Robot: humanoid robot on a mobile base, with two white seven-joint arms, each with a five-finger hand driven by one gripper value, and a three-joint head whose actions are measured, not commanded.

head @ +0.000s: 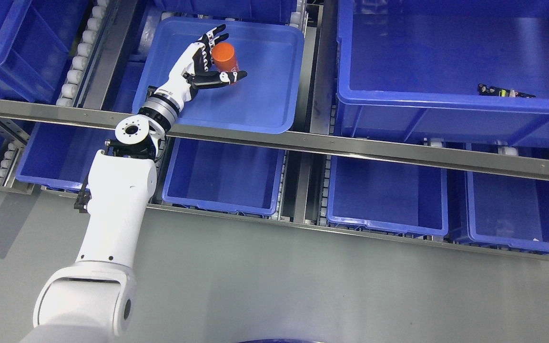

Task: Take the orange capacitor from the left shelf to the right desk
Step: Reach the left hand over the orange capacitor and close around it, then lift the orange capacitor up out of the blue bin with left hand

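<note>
An orange cylindrical capacitor [223, 58] stands upright in a shallow blue tray [265, 105] on the upper shelf level, left of the middle. My left hand [230, 53] reaches into the tray from the lower left and cups the capacitor. Its fingers [213, 36] stretch along the capacitor's upper left side, and the thumb [222, 78] crosses just below it. The digits look extended rather than clamped. The capacitor still rests on the tray floor. My right arm does not show.
A metal shelf rail [350, 143] crosses the picture in front of the tray. A deep blue bin [446, 102] at the right holds a small dark part [505, 91]. Several blue bins [222, 181] sit on the lower level. Grey floor [303, 286] lies below.
</note>
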